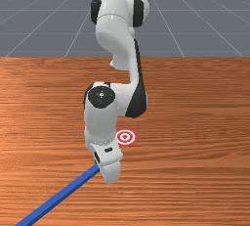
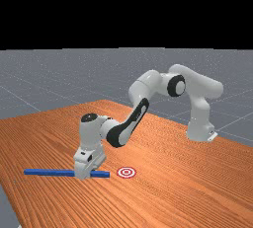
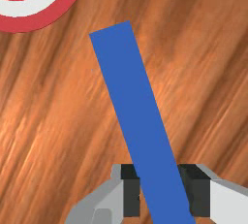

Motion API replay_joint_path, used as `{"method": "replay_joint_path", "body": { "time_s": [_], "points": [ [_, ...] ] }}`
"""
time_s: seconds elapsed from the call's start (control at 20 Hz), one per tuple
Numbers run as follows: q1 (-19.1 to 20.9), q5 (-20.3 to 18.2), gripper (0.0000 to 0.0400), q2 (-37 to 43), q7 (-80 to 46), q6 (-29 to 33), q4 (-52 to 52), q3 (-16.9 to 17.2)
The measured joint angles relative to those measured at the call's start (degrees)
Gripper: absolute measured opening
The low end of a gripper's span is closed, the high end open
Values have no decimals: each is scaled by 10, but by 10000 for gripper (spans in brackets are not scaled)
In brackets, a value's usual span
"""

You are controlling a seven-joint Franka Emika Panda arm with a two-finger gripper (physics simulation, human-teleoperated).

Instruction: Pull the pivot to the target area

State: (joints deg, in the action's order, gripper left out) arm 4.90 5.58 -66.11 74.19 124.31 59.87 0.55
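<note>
Your jaws [image 2: 83, 176] clamp the straight blue bar [image 2: 49, 172]. In the far view, the ringed target [image 2: 126, 172] lies at their three o'clock.

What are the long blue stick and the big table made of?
The long blue square-edged stick might be painted wood or plastic: it's one smooth, flat colour. The orange-brown table looks like polished wood, with streaky grain.

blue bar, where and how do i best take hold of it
I'd grip the blue bar near its end by the target, coming from above and pinching its two long sides: it lies low, straight and slim, narrow only crosswise.
</note>
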Motion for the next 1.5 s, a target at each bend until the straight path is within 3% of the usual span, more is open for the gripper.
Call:
{"method": "replay_joint_path", "body": {
  "time_s": [0.55,0.65,0.7,0.75,0.85,0.9,1.2,1.5],
  "points": [
    [-129,-47,120,-29,-342,-58,-60,19],
    [-146,-63,118,37,-376,-2,64,30],
    [-146,-42,107,72,-305,28,130,23],
    [-151,-45,106,106,-320,58,195,26],
    [-138,10,96,152,-165,113,286,2],
    [-144,11,96,171,-184,147,325,8],
    [-161,-9,98,234,-264,183,446,19],
    [-166,6,96,279,-250,228,536,17]
  ]
}}
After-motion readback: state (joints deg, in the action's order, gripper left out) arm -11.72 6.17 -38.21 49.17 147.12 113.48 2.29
